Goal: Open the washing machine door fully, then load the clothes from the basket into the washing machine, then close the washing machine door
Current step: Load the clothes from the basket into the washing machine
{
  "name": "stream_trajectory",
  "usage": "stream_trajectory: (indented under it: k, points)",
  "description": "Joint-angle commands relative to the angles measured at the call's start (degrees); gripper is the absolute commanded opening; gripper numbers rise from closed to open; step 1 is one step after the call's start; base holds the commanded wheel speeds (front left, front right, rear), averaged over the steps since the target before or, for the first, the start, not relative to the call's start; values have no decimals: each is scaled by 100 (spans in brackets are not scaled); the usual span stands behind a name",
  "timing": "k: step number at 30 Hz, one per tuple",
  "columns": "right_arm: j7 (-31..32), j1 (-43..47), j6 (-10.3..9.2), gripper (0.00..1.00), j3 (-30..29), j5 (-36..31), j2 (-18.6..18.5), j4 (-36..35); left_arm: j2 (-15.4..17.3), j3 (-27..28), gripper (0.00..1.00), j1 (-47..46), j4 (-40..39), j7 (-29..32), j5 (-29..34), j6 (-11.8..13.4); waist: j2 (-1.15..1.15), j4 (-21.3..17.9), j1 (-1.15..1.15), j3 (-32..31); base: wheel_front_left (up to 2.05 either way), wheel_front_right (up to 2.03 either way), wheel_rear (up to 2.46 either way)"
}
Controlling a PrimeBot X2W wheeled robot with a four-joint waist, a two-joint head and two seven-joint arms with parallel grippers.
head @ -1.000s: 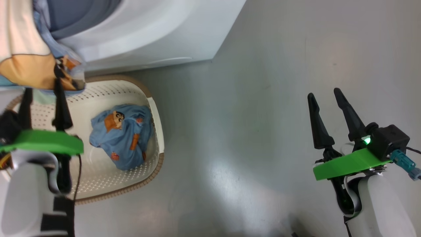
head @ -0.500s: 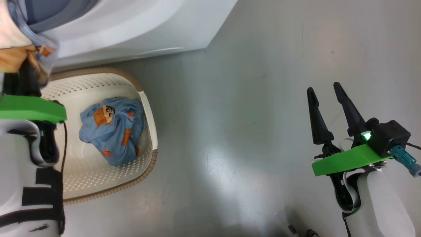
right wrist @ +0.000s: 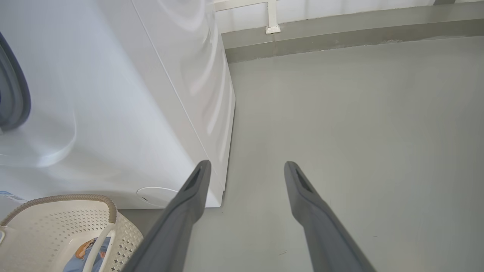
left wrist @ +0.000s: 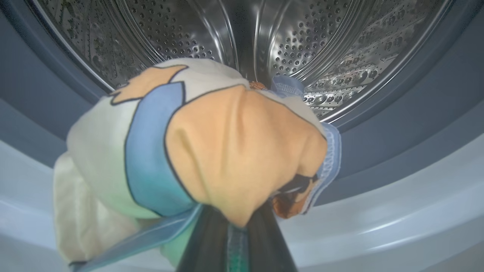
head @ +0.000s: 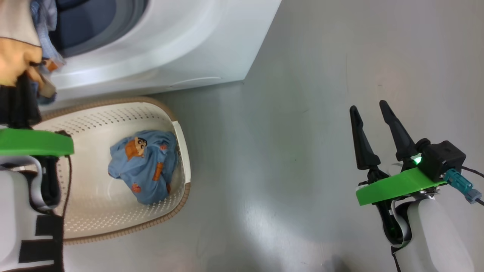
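Note:
My left gripper (left wrist: 236, 223) is shut, with a fold of one of the clothes (left wrist: 227, 151), a cream, orange and light blue garment, pinched at its tips. That garment hangs in front of the steel drum (left wrist: 302, 45) at the blue-grey gasket (left wrist: 397, 113) of the washing machine (head: 181, 49). In the head view the held garment (head: 15, 49) covers only the left gripper's fingertips at the far left. A second blue bundle (head: 143, 166) lies in the basket (head: 181, 136). The right gripper (head: 368, 105) hangs open over bare floor. The washing machine door is out of view.
The basket stands on the grey floor (head: 287, 151) right against the machine's front. The machine's round low hatch (right wrist: 155, 196) is just above the basket rim (right wrist: 75, 198). A wall base (right wrist: 340, 34) runs behind the machine.
The left gripper's fingers have gone from wide open to shut at the garment, and the arm has pushed toward the drum. The head camera shifted. The right gripper stayed open and still.

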Motion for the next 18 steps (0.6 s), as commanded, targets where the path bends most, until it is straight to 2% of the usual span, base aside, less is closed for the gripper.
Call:
stream_trajectory:
  k: [1, 9, 18]
  points:
    - [-27, 162, 9, 100, 145, 34, 47, -86, 282, 129, 0, 106, -220, -36, 138, -15, 0, 18, 0, -124, 0, 0, 0]
    - [-27, 189, 9, 100, 233, 130, 59, -36, 729, -132, 0, -521, -38, 4, 593, -15, 0, -131, 0, -218, 0, 0, 0]
    - [-27, 184, 9, 100, 242, 236, 66, -58, 1134, -279, 0, -1664, 474, 421, 620, -15, 0, -375, 0, -59, 0, 0, 0]
